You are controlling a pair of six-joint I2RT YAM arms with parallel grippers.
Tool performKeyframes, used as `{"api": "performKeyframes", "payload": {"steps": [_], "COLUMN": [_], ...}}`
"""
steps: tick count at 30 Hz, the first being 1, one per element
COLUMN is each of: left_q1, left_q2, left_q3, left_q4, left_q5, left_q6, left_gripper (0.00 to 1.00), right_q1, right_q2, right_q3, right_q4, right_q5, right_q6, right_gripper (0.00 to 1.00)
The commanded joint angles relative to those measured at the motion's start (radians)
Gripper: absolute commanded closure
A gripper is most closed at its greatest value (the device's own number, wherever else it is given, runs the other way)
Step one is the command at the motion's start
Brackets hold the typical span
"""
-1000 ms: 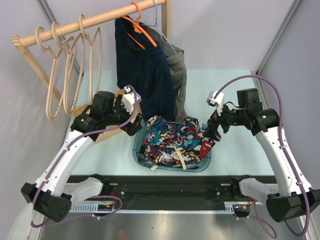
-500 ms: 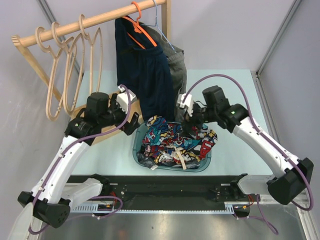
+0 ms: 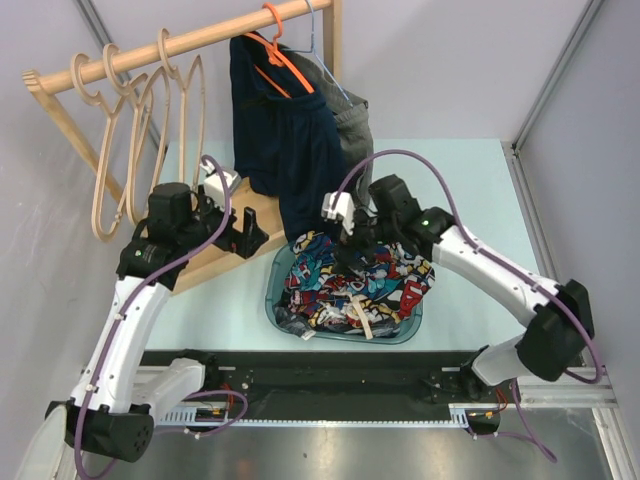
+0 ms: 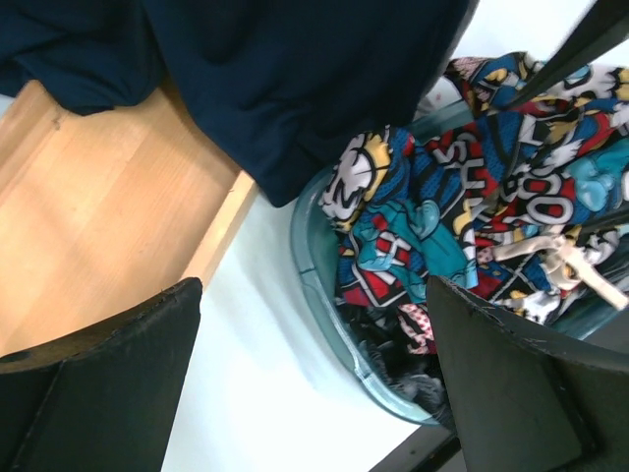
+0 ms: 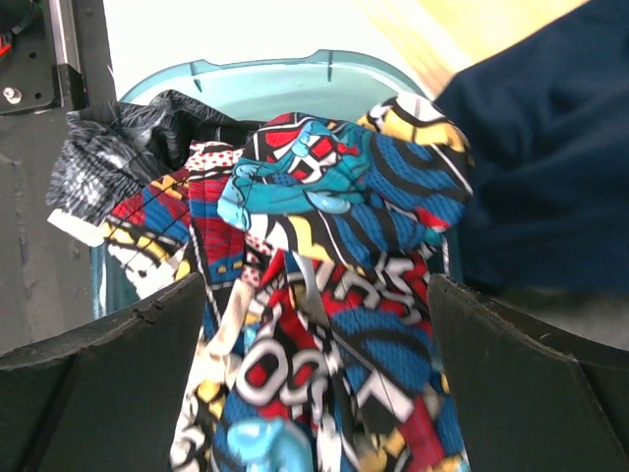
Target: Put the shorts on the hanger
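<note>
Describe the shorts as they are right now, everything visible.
The shorts are thin comic-print fabric in red, blue, yellow, white and black, crumpled in a heap in the teal tub, a pale drawstring lying on top. They lie over grey-patterned cloth. The open right gripper hovers just above, not gripping them.

The tabletop [image 3: 470, 180] is pale mint and smooth. A teal tub [image 3: 271, 296] stands on it at the middle of the near edge. A wooden board [image 3: 262, 208] lies flat on the left half, running at a slant from the middle toward the near-left corner. Its end comes just beside the tub's far-left rim, with a narrow strip of tabletop between them. The right half shows bare surface out to the far-right corner.
</note>
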Motion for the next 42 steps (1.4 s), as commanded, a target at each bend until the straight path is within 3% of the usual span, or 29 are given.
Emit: {"api": "performKeyframes", "payload": {"steps": [1,13,15,16,17,19,27,31,36,42], "left_q1": [0.008,0.008,0.008,0.010,0.008,0.008,0.008,0.010,-0.013,-0.162], "left_q2": [-0.018,-0.048,-0.048,-0.050,-0.053,-0.056,-0.005,-0.005,0.007,0.031], "left_q3": [-0.018,-0.052,-0.052,-0.052,-0.052,-0.050,-0.021,-0.047,-0.095,-0.130], "left_q4": [0.047,0.053,0.047,0.046,0.049,0.059,0.133,0.265,0.360,0.386], "left_q5": [0.062,0.067,0.084,0.094,0.102,0.111,0.203,0.257,0.317,0.312], "left_q6": [-0.048,-0.028,-0.013,-0.008,-0.007,-0.003,-0.074,-0.105,-0.120,-0.019], "left_gripper": [0.00,0.00,0.00,0.00,0.00,0.00,0.00,0.00,0.00,0.00], "right_q1": [0.053,0.143,0.143,0.143,0.142,0.139,0.007,-0.080,-0.116,-0.123], "right_q2": [0.068,0.314,0.323,0.314,0.299,0.224,-0.126,-0.267,-0.311,-0.271], "right_q3": [0.001,0.000,0.000,0.006,0.014,0.035,0.067,0.093,0.173,0.351], "right_q4": [0.105,0.283,0.292,0.285,0.276,0.239,0.265,0.350,0.421,0.453], "right_q5": [0.028,0.220,0.259,0.272,0.276,0.267,0.189,0.181,0.198,0.194], "right_q6": [0.003,-0.060,-0.063,-0.063,-0.050,-0.043,0.100,0.175,0.200,0.240], "right_gripper": [0.00,0.04,0.24,0.39,0.70,0.98,1.00,1.00,1.00,1.00]}}
